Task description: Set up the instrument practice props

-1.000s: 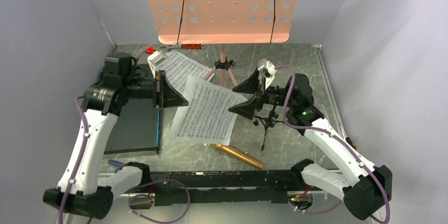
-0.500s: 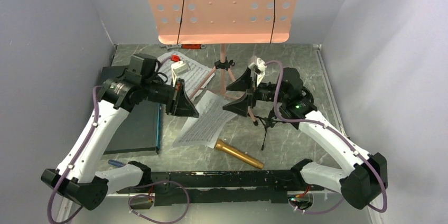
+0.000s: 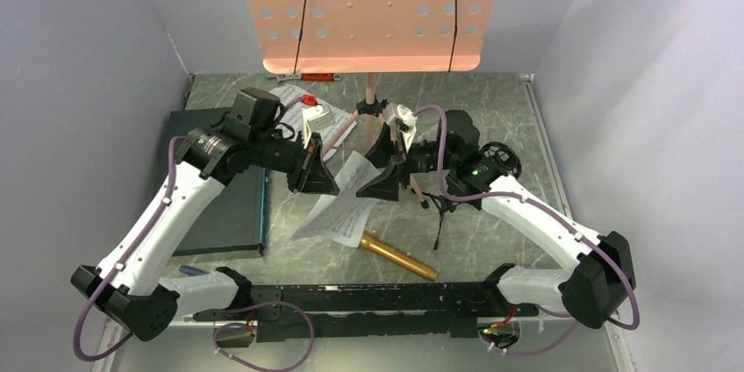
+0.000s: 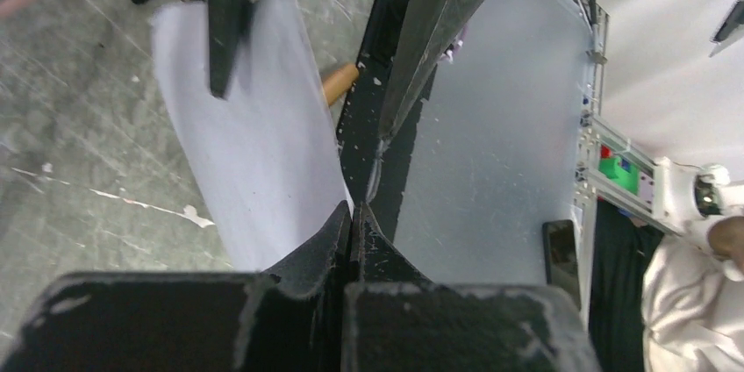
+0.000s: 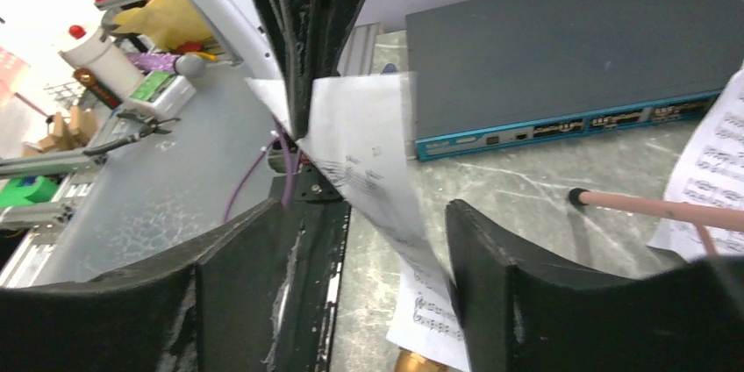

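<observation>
- Fingers [image 4: 311, 245] of left gripper [image 4: 351, 210]: pressed together on lifted sheet-music page [image 4: 254, 144].
- Right gripper [image 5: 364, 214]: fingers apart, either side of same page.
- Gold microphone [image 3: 395, 258]: lying on table [image 3: 509, 118].

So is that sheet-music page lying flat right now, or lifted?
Lifted and curled: the left gripper is shut on the sheet-music page, holding one edge off the table.
</observation>
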Controlling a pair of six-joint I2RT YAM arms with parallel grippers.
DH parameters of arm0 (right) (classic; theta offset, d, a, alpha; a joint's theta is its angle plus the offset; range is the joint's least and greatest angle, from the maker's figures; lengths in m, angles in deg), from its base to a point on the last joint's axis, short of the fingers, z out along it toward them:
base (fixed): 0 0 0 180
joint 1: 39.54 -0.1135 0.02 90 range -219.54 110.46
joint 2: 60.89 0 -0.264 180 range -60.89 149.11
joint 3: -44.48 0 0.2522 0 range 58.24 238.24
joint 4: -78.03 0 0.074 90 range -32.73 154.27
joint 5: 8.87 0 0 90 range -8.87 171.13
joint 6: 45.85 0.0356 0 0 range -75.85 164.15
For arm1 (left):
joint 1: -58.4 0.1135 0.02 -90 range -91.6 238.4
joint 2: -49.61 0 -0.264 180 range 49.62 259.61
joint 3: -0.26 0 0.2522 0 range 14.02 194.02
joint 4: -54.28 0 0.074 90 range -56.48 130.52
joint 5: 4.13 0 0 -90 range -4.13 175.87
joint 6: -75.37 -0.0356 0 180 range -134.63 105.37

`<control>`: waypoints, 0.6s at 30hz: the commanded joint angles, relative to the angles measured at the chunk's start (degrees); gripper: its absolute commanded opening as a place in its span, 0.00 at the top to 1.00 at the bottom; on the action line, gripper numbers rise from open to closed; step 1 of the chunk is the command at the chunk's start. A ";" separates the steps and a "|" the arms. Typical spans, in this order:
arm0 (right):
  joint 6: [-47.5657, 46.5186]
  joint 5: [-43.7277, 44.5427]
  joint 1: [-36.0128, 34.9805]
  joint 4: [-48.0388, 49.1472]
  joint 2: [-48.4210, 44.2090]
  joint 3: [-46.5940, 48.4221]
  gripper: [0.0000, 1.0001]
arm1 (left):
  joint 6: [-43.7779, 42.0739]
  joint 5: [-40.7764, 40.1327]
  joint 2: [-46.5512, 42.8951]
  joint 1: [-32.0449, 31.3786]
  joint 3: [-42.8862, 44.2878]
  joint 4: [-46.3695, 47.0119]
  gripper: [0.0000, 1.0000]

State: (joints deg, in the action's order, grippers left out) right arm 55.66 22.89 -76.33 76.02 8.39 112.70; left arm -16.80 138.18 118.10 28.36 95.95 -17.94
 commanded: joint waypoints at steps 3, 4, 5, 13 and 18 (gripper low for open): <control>-1.92 -2.71 -0.96 0.55 -1.43 2.11 0.52 | 0.83 -3.85 -3.17 -0.24 1.87 7.28 0.97; -1.81 -2.28 -0.91 0.75 -1.69 2.00 0.61 | 0.79 -4.06 -3.45 -0.20 1.77 7.71 0.97; -1.71 -1.85 -0.98 1.00 -1.95 1.85 0.70 | 0.84 -4.31 -3.86 -0.19 1.56 8.12 0.97; -1.10 2.48 -0.91 0.35 -4.09 2.32 1.00 | -1.01 -11.18 -9.99 -0.23 -3.40 13.03 0.42; -0.71 7.99 -0.94 0.13 -7.48 1.60 1.00 | -1.85 -20.83 -17.57 -0.15 -10.66 21.45 0.11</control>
State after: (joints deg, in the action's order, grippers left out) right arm 54.87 25.97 -77.10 74.56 4.80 112.72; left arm -17.24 126.03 105.67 28.32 89.17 -5.09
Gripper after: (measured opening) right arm 0.010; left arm 0.830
